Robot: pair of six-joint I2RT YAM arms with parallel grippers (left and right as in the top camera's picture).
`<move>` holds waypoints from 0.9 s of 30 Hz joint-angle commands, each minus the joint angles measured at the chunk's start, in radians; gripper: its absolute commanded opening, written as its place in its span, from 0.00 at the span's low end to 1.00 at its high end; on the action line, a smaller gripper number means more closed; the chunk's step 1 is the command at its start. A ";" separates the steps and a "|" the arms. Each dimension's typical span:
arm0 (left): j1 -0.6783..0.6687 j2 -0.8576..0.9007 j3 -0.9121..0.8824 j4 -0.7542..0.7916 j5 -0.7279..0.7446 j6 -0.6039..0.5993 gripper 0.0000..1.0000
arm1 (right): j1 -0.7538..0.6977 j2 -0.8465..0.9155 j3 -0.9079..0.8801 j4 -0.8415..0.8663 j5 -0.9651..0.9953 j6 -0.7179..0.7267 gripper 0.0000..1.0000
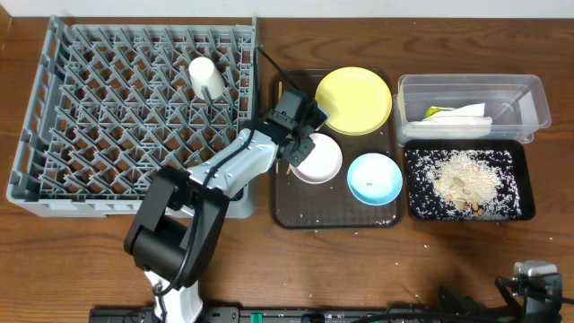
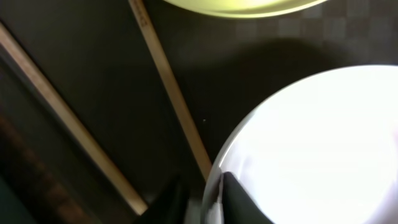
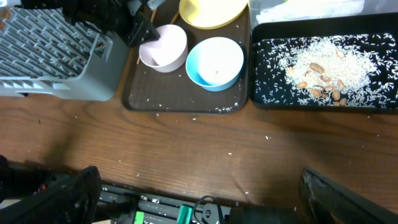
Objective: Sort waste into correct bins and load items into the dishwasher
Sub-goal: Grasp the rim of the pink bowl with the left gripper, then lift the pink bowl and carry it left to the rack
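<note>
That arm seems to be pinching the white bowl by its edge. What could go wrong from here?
1. The left gripper grips only the thin rim of the white bowl, so the bowl might tilt or slip out when lifted.
2. A chopstick lies right beside the bowl, near the fingers, and could get dragged or flicked.
3. The blue bowl and plate sit close by, so a swinging bowl may bump them.

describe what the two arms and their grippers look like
The left arm has a bulky black lower link, a white-and-grey upper link, black cables running along it and a black left gripper. Of the right arm only a grey block shows overhead; the right gripper has blocky black fingers.
</note>
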 commanded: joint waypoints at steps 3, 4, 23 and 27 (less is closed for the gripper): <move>-0.001 -0.031 0.008 0.001 -0.021 0.000 0.08 | -0.013 0.000 -0.002 -0.001 0.006 0.009 0.99; -0.001 -0.032 0.009 0.000 -0.021 0.000 0.08 | -0.013 0.000 -0.002 -0.001 0.006 0.009 0.99; -0.001 -0.434 0.011 -0.038 -0.077 -0.016 0.07 | -0.013 0.000 -0.002 -0.001 0.006 0.009 0.99; -0.001 -0.469 0.011 -0.049 -0.325 -0.041 0.07 | -0.013 0.000 -0.002 -0.001 0.006 0.009 0.99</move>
